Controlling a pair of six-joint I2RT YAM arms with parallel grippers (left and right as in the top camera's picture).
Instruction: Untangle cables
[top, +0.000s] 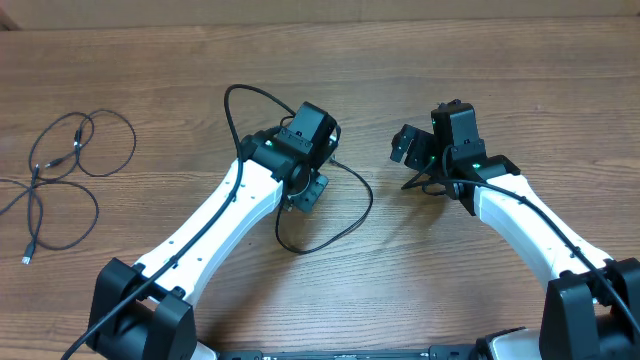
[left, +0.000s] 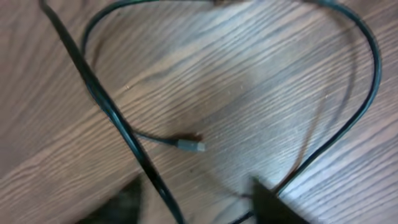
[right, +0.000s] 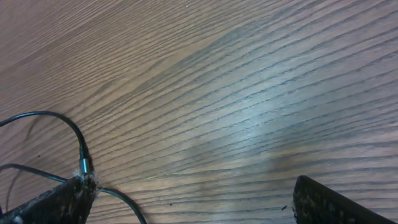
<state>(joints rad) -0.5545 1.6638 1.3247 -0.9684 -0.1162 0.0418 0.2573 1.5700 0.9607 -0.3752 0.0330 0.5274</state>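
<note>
Overhead view: the counter (top: 520, 60) carries two cable groups. A tangled bundle (top: 60, 170) lies at far left, well apart from both tools. A looped cable (top: 355, 205) lies under the left tool (left: 199, 208), which is released, its fingers apart above the loop's free plug (left: 190, 145). The right tool (right: 193, 208) is released, its fingers open above the table. Judged step: setting down a separated cable. The next move calls for reaching the looped cable under the left tool and gripping it.
</note>
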